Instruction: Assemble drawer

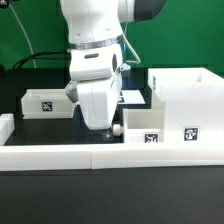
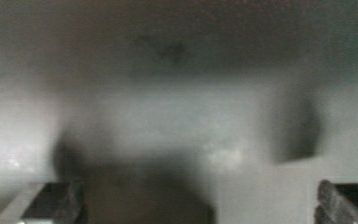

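The drawer housing [image 1: 186, 92] stands at the exterior view's right, with the near tray [image 1: 150, 128] just left of it and the far tray [image 1: 45, 101] well apart at the left. Your gripper [image 1: 104, 127] hangs low between the two trays, its fingers [image 2: 43, 203] spread wide and holding nothing that I can make out. You look to be reaching for a tray, so next set the jaws squarely around its knob before closing.

Tool [image 1: 104, 128] hemmed by tray [image 1: 44, 102], housing [image 1: 188, 92], low bar [image 1: 60, 152]
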`<state>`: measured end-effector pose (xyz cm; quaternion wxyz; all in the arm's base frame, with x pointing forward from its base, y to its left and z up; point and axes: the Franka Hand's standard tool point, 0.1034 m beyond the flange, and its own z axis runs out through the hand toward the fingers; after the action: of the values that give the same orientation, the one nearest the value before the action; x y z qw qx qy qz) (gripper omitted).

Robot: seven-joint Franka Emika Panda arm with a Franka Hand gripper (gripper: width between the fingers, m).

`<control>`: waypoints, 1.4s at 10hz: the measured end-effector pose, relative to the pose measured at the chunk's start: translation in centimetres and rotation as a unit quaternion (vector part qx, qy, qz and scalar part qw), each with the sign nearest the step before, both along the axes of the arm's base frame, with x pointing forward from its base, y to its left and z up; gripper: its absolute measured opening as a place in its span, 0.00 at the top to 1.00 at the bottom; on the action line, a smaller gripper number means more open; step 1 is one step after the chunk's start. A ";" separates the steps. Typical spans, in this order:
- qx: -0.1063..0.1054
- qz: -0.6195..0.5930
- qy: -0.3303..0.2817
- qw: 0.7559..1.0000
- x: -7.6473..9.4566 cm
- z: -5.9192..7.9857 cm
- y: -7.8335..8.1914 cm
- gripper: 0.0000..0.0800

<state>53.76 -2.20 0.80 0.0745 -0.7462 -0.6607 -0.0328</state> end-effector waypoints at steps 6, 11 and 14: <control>-0.006 0.036 0.012 0.999 1.6 1.0 -0.5 0.19; -0.001 0.063 0.013 0.998 2.8 1.0 -0.8 0.19; -0.002 0.057 0.011 0.998 3.5 1.5 0.3 0.19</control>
<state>57.29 -1.87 2.28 0.0820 -0.7075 -0.7017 -0.0190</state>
